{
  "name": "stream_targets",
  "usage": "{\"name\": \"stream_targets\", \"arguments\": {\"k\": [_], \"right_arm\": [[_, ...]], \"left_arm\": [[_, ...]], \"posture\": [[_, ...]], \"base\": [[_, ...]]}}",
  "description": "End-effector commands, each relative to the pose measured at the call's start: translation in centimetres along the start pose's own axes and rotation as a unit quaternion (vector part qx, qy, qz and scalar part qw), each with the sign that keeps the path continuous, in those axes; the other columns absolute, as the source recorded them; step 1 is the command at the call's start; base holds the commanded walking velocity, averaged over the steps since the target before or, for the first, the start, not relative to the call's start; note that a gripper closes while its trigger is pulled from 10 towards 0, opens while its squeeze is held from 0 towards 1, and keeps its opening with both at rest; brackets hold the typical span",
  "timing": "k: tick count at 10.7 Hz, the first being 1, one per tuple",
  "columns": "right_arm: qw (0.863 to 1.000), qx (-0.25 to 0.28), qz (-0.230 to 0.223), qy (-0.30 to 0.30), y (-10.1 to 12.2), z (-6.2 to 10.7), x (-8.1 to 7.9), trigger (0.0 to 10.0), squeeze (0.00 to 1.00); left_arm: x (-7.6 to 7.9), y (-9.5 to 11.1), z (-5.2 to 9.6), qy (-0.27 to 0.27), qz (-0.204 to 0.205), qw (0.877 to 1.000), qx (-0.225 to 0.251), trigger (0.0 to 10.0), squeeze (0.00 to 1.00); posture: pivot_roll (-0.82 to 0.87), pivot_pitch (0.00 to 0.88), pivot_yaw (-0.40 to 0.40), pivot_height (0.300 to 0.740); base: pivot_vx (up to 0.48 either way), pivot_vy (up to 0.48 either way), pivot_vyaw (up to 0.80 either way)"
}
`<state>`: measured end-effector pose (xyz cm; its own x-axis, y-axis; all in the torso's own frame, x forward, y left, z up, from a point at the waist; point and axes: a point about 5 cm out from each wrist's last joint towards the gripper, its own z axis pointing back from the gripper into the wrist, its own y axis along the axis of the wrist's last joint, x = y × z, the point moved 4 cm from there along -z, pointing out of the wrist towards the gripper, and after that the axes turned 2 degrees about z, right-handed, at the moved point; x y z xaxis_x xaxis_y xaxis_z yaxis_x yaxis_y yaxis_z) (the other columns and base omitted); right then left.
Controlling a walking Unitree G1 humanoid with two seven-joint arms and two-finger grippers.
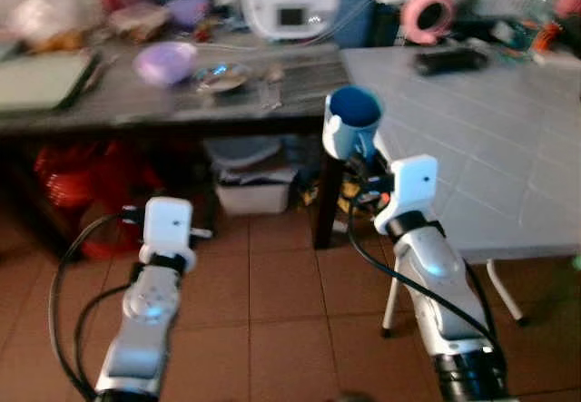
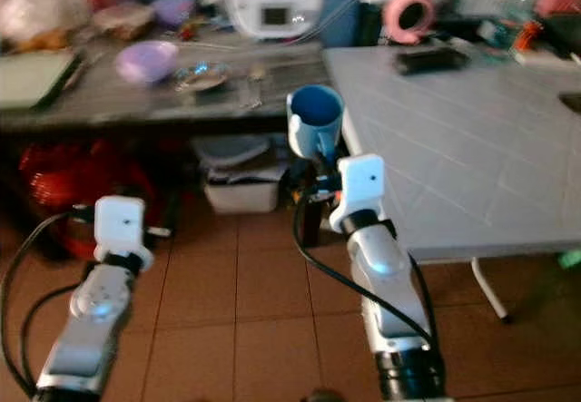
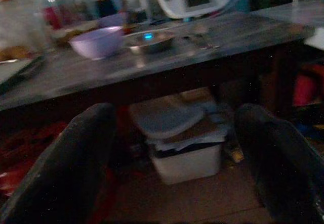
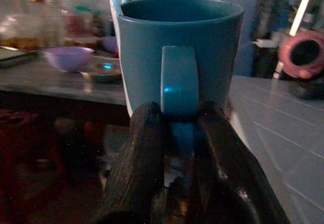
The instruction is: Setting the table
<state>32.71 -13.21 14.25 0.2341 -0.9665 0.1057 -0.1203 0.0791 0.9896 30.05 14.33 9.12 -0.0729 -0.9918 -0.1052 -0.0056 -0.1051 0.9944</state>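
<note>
Right pincer (image 4: pixel 179 133) grips blue mug (image 4: pixel 174 52) by its handle; left pincer (image 3: pixel 177 153) gapes empty.

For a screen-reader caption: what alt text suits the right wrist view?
The right gripper pinches the handle of an upright blue mug, held in the air. Behind it stand a dark counter with a purple bowl and a pale tiled table.

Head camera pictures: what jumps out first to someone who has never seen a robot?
A blue mug, held upright by its handle in the right pincer, hangs in the air by the corner of the white table. The left pincer is open, pointing under a dark bench that bears a purple bowl.
</note>
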Motion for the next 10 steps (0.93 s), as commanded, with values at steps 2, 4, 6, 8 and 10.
{"name": "stream_targets", "arguments": {"k": [2, 4, 6, 8, 10], "right_arm": [[1.0, 0.023, 0.003, 0.003, 1.32, -0.52, -0.13, 10.0, 0.0], [1.0, 0.024, 0.004, 0.005, 1.37, -0.57, -0.22, 10.0, 0.0], [1.0, 0.025, 0.009, 0.009, 1.45, -0.64, -0.28, 10.0, 0.0], [1.0, 0.025, 0.009, 0.009, 1.46, -0.79, -0.31, 10.0, 0.0], [1.0, 0.024, 0.007, 0.007, 1.43, -0.86, -0.26, 10.0, 0.0]], "left_arm": [[-0.32, 0.3, 0.02, -0.003, -0.006, 1.0, 0.008, 10.0, 0.0], [-0.29, 0.25, -0.03, -0.002, -0.002, 1.0, 0.006, 10.0, 0.0], [-0.24, 0.35, -0.25, -0.003, -0.004, 1.0, 0.008, 10.0, 0.0], [-0.05, 0.51, -0.33, -0.007, -0.007, 1.0, 0.012, 10.0, 0.0], [0.04, 0.49, -0.28, -0.008, -0.006, 1.0, 0.013, 10.0, 0.0]], "posture": [[-0.05, 0.0, 0.042, 0.74], [-0.06, 0.0, 0.043, 0.74], [-0.06, 0.0, 0.046, 0.74], [-0.06, 0.0, 0.045, 0.74], [-0.06, 0.0, 0.046, 0.74]], "base": [[0.471, 0.0, 0.0], [0.48, 0.0, 0.0], [0.469, 0.0, 0.0], [0.469, 0.0, 0.29], [0.469, 0.0, 0.0]]}}
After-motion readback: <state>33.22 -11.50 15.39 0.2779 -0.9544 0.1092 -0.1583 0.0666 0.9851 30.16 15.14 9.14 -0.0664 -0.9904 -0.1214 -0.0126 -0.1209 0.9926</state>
